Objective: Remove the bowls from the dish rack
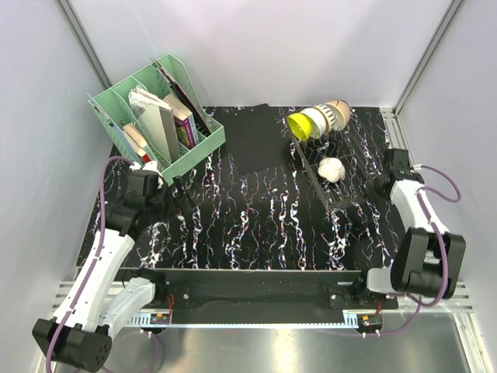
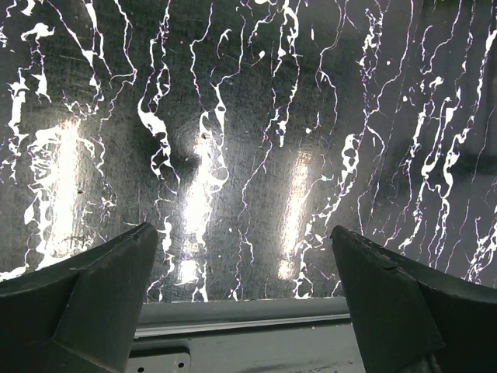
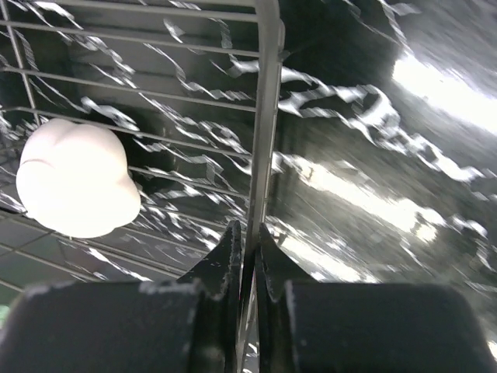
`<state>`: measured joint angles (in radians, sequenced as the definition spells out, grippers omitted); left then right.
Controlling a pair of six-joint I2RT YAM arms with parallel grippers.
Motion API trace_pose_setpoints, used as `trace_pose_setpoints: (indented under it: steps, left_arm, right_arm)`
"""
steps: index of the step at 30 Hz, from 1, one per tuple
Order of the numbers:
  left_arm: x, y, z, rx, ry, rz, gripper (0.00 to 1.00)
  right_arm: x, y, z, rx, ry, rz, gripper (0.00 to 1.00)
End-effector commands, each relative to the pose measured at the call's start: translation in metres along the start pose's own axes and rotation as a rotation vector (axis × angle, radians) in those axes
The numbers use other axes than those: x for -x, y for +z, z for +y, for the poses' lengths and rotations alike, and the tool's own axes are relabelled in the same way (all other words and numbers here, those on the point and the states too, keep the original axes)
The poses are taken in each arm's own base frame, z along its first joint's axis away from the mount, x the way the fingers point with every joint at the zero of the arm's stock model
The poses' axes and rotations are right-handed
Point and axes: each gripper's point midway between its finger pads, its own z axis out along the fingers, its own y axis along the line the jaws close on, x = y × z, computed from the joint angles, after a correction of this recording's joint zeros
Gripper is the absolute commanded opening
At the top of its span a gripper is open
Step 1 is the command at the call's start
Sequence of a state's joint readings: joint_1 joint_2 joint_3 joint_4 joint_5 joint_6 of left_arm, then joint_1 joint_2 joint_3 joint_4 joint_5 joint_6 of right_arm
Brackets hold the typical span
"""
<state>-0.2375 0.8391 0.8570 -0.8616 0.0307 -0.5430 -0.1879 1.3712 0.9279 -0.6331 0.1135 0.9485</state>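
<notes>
The right gripper [image 3: 248, 229], pinched on the rim of the dark wire dish rack [image 3: 268, 93], has the white lumpy thing [image 3: 74, 186] leftward inside; the left gripper [image 2: 241, 228] gapes, far off.

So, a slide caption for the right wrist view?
Right tool pinches the rim of the thin dark wire dish rack; white lumpy thing inside.

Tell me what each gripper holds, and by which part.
The right gripper is shut on the dish rack, pinching the thick wire along its edge. The left gripper is open and holds nothing.
</notes>
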Motion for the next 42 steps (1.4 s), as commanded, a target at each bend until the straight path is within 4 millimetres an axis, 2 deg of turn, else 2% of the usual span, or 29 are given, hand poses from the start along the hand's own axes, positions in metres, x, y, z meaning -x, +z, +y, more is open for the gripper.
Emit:
trace_pose_setpoints:
  steps: [1, 3, 9, 19, 24, 28, 34, 37, 40, 42]
  left_arm:
    - [0.01, -0.004, -0.008, -0.04, 0.02, -0.048, 0.98]
    - [0.011, -0.005, -0.009, -0.045, 0.022, -0.053, 0.98]
    - [0.013, -0.007, -0.008, -0.039, 0.029, -0.059, 0.98]
    - [0.01, -0.004, -0.005, -0.025, 0.025, -0.047, 0.98]
    - [0.011, -0.004, -0.006, -0.025, 0.025, -0.049, 0.98]
    - [0.011, -0.004, -0.006, -0.025, 0.027, -0.049, 0.98]
    - [0.012, -0.001, -0.005, -0.014, 0.028, -0.041, 0.98]
    - [0.014, -0.001, -0.006, -0.013, 0.027, -0.042, 0.98]
    - [0.017, -0.003, -0.008, -0.017, 0.028, -0.049, 0.97]
    - [0.018, -0.005, -0.009, -0.022, 0.031, -0.053, 0.97]
  right_arm:
    - [-0.01, -0.028, -0.028, -0.019, -0.041, -0.03, 0.0]
    - [-0.008, -0.032, -0.035, -0.032, -0.022, -0.056, 0.0]
    - [0.002, -0.05, -0.039, -0.031, 0.008, -0.116, 0.0]
    - [0.028, -0.081, -0.032, 0.048, -0.047, -0.257, 0.0]
    - [0.034, -0.089, -0.03, 0.072, -0.066, -0.291, 0.0]
    - [0.041, -0.103, -0.027, 0.103, -0.105, -0.326, 0.0]
    - [0.046, -0.128, -0.014, 0.182, -0.231, -0.348, 0.0]
    - [0.041, -0.132, -0.006, 0.231, -0.298, -0.329, 0.0]
    - [0.038, -0.131, -0.009, 0.232, -0.316, -0.321, 0.0]
    - [0.043, -0.134, -0.018, 0.208, -0.288, -0.368, 0.0]
